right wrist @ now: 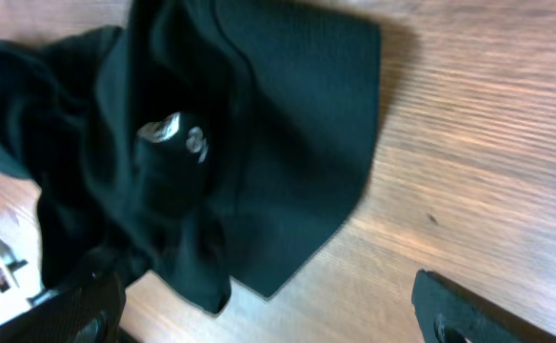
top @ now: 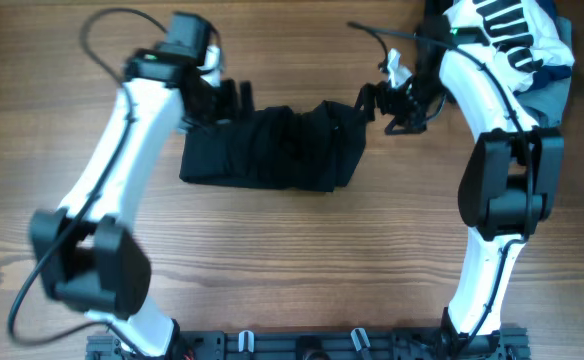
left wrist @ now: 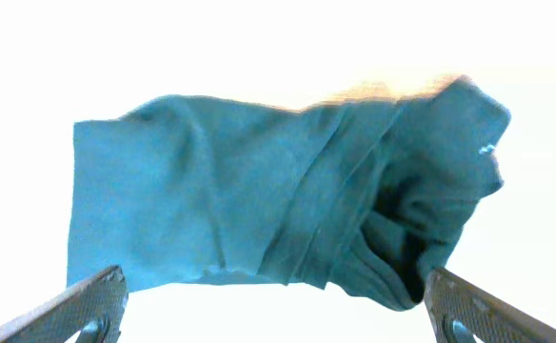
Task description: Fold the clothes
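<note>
From overhead, the clothes [top: 272, 150] are seen as a creased black band at the middle of the table [top: 302, 260], with the left gripper [top: 234, 100] and right gripper [top: 374, 102] at its far corners. In the left wrist view the fingers [left wrist: 88, 305] are spread wide and empty, and the cloth is judged limp and light (best pinched at a corner). In the right wrist view the jaws are likewise parted, nothing held.

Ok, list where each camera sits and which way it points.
Overhead: fixed above the table, looking straight down on the black garment; left arm, right arm, left tool and right tool show.
Left wrist: on the left arm, facing the garment, washed out; its two open fingers show.
Right wrist: on the right arm, looking down at garment and table; its fingers show.
All three share the garment.
</note>
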Motion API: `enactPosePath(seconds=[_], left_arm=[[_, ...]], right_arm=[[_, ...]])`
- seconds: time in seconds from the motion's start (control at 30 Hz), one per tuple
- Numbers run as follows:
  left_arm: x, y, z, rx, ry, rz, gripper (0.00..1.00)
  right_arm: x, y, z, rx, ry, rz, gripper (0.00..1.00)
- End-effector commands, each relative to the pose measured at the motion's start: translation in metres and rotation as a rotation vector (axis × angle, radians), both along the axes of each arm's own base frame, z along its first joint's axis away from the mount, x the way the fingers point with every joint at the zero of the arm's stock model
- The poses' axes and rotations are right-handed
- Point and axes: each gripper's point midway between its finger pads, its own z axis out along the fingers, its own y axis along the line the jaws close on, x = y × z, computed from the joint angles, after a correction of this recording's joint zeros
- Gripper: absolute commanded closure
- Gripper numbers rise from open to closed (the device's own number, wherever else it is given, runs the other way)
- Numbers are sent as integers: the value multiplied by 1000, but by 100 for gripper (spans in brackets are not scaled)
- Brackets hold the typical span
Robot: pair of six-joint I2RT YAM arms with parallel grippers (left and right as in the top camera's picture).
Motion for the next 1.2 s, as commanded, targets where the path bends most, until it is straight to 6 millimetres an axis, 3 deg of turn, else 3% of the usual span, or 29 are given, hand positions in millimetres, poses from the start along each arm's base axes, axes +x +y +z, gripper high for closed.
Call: enactPosePath(seconds=[0.0, 0.13, 0.2, 0.3, 0.4, 0.43, 0.53, 0.57, 0.63, 0.77, 0.87, 0.93, 1.07, 1.17], left_arm=[[-3, 29, 61, -3, -140, 76, 0], [-14, 63, 74, 82, -162, 157, 0], [-18, 70, 73, 103, -145, 174, 0], [-20, 77, 68, 133, -124, 187, 0], [-20, 81, 68, 153, -125, 197, 0], [-20, 82, 68, 157, -126, 198, 0], [-20, 83, 68, 167, -126, 202, 0], [-20, 83, 68, 167, -126, 202, 0], [-20, 83, 68, 167, -126, 202, 0], [-20, 86, 68, 183, -131, 210, 0], [-20, 87, 68, 188, -130, 212, 0], [-20, 87, 68, 188, -130, 211, 0], [-20, 87, 68, 187, -130, 211, 0], [-20, 87, 68, 187, -129, 211, 0]], right_arm=[[-13, 15, -10, 49, 53, -31, 3], [-19, 25, -30, 43, 72, -59, 4], [-22, 33, -42, 42, 73, -70, 10], [-26, 47, -56, 45, 53, -58, 35], [-25, 56, -63, 42, 23, -48, 48], [-22, 55, -64, 29, 12, -52, 53], [-17, 42, -68, -24, 1, -85, 84], [-13, 35, -66, -26, -4, -102, 89], [-7, 17, -58, -24, -15, -141, 96], [2, -58, -4, -24, -98, -233, 96], [-3, -77, 24, -27, -128, -225, 96], [-8, -78, 42, -28, -156, -190, 96], [-9, -54, 76, -24, -209, -112, 96], [-6, -16, 95, -28, -257, -24, 96]])
